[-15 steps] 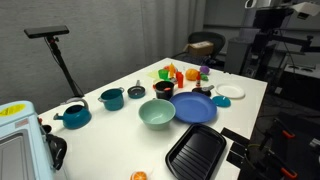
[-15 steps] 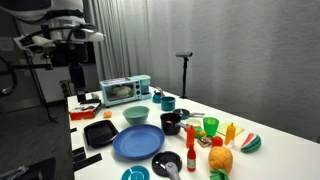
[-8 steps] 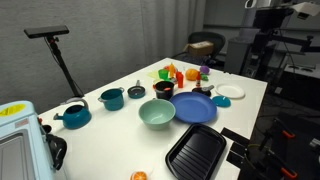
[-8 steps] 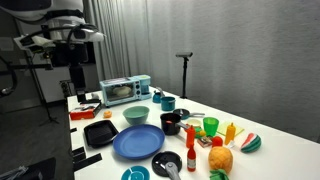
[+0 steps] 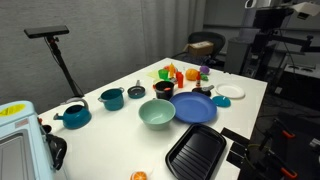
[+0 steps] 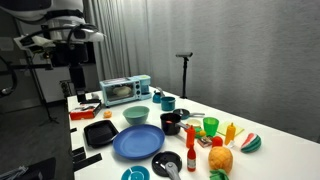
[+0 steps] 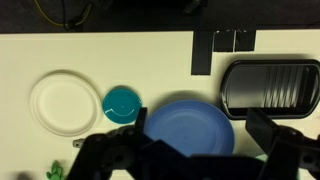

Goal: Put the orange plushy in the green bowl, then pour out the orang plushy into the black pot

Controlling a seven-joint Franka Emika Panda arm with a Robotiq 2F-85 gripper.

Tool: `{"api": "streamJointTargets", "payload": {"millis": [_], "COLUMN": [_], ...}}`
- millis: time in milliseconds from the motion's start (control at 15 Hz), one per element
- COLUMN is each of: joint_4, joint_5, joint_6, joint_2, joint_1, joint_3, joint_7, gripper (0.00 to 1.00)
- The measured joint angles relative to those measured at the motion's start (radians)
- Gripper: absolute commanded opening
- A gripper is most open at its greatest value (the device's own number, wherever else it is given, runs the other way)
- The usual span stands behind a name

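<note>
The orange plushy (image 5: 139, 176) lies at the table's near edge, between the toaster oven and the grill pan. The pale green bowl (image 5: 157, 113) stands mid-table beside the blue plate; it also shows in an exterior view (image 6: 137, 114). The black pot (image 5: 164, 89) stands behind the bowl and also shows in an exterior view (image 6: 172, 123). My gripper (image 7: 190, 152) is open and empty, its jaws wide apart, high above the blue plate (image 7: 185, 125). The plushy and the pot are out of the wrist view.
A black grill pan (image 5: 197, 150) sits at the front. Also on the table are a white plate (image 7: 65, 100), a small teal plate (image 7: 122, 103), teal handled pots (image 5: 112, 98), toy foods (image 5: 175, 72) and a toaster oven (image 6: 125, 90). The arm (image 6: 65, 35) stands beside the table.
</note>
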State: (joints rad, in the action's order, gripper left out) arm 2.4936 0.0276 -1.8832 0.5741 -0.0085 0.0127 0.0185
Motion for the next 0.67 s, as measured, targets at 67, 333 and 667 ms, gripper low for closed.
{"api": "streamJointTargets", "payload": {"millis": [67,333,667], "joint_4": [0.000,0.000,-0.013], "joint_5": [0.000,0.000,0.003], "joint_6": [0.000,0.000,-0.051], "joint_2": [0.000,0.000,-0.027], "joint_1": [0.000,0.000,0.018], "joint_3": [0.000,0.000,0.009], "joint_7": [0.000,0.000,0.018], "gripper": [1.00,1.00,1.00]}}
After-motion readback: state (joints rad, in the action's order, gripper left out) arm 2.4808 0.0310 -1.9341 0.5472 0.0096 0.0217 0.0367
